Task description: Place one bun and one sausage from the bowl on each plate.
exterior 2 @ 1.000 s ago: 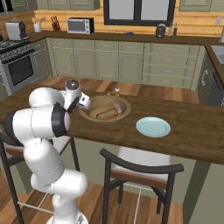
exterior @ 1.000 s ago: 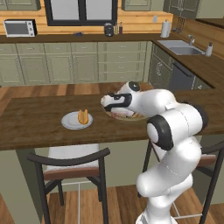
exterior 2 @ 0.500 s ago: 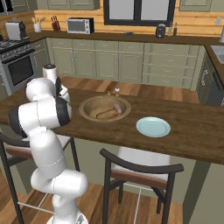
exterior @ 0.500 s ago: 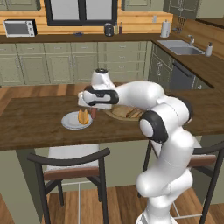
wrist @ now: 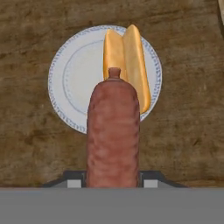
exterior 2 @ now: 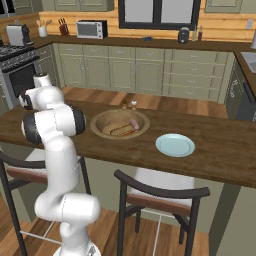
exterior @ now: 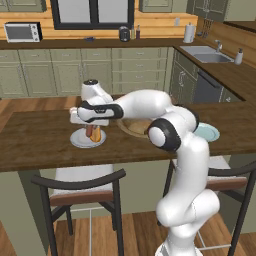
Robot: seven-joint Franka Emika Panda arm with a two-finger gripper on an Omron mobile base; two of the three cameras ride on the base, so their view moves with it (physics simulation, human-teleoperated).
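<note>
The sausage [wrist: 113, 131] hangs roughly level above the grey-white plate [wrist: 74, 78], clamped in the part-closed gripper [exterior: 90, 131]; a bun [wrist: 126, 65] lies on that plate; right of it stands the wooden bowl [exterior 2: 120, 124], then the blue plate [exterior 2: 175, 145].

Even, bright, diffuse light is filling the rendered kitchen, with no single source showing. The white arm [exterior: 150, 107] is reading clean, shading softly to grey on its underside, without glare. Under the wooden counter [exterior 2: 220, 150], toward six o'clock, things are falling into mild shade. In the hand view the sausage [wrist: 113, 131] is looming large and slightly soft, while the pale plate [wrist: 72, 78] is sitting without a clear cast shadow. All frames are looking a little coarse, with no edge distortion.
</note>
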